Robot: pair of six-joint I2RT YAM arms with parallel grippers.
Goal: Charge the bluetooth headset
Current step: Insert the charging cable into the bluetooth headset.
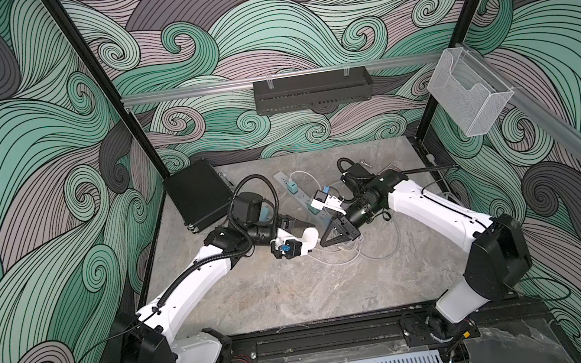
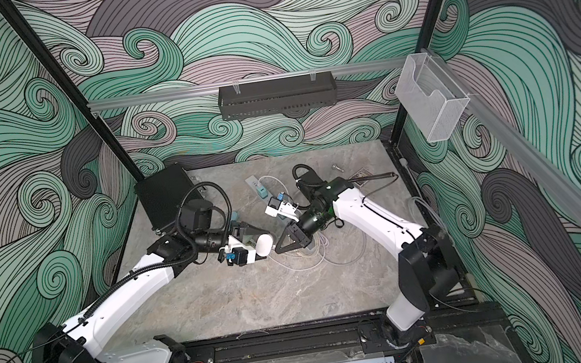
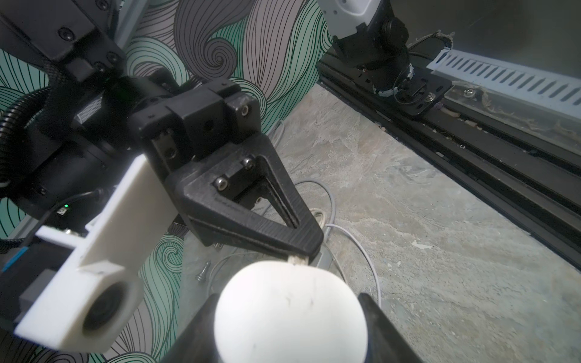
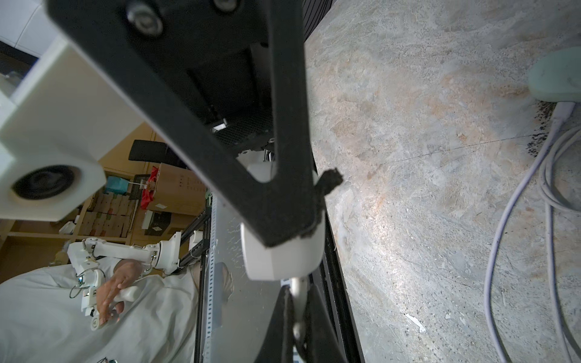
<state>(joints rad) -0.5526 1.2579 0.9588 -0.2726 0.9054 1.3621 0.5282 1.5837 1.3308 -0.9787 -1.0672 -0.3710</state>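
Your left fingers stand part-way open and clamp the white, rounded headset case from two sides; in both top views the case sits raised off the worktop, near its middle, between the two arms. Your right fingers are pressed together on the charging plug, pinching it just behind its tip. In the right wrist view the plug's tip touches the flat end of the case; you cannot tell from any view whether it is seated in the port. In the left wrist view the same plug shows as a small pale stub between the right fingers and the top of the case. The white cable lies in loose loops on the worktop just under and beside your right fingers. Farther back, the grey power strip lies on the worktop with a teal charger standing on it, well apart from the case
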